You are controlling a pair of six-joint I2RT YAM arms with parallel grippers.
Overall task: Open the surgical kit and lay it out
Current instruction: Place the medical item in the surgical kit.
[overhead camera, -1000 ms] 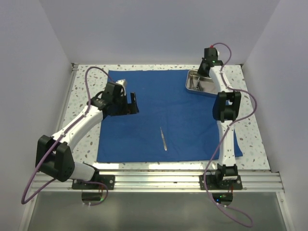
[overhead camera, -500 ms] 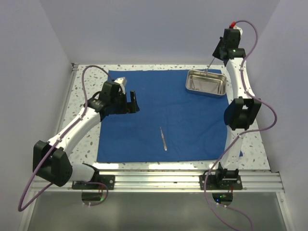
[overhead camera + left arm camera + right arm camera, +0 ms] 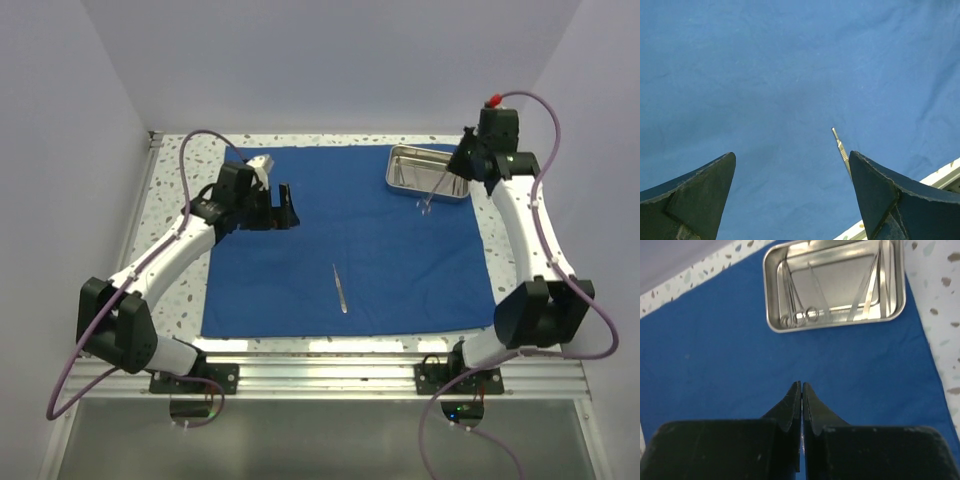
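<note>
Task is partway, by my read. The wrap is open: the royal-blue cloth [image 3: 340,220] lies spread flat over most of the tabletop [image 3: 175,215]. It's soft woven fabric w/ a few shallow creases, its near hem along the tabletop's near edge. The steel tray [image 3: 840,280] sits on the cloth at the far right corner, a shiny shallow rectangle w/ rounded corners. One scalpel handle is already laid out, a thin straight sliver on the cloth near the middle of the near edge. Left to do: ring-handled forceps [image 3: 799,317] plus a couple of straight steel strips [image 3: 867,285] (prob tweezers, partly mirrored in the polished floor) lie inside the tray.

Right gripper [image 3: 801,386] hangs over the cloth just on the near side of the tray, jaws clenched. The top view shows a thin steel instrument [image 3: 432,195] dangling from them, so it looks pinched, tho the wrist view doesn't show it and I can't tell which kind. Left gripper [image 3: 283,208] hovers over the cloth's far left part, jaws spread wide, holding nothing
</note>
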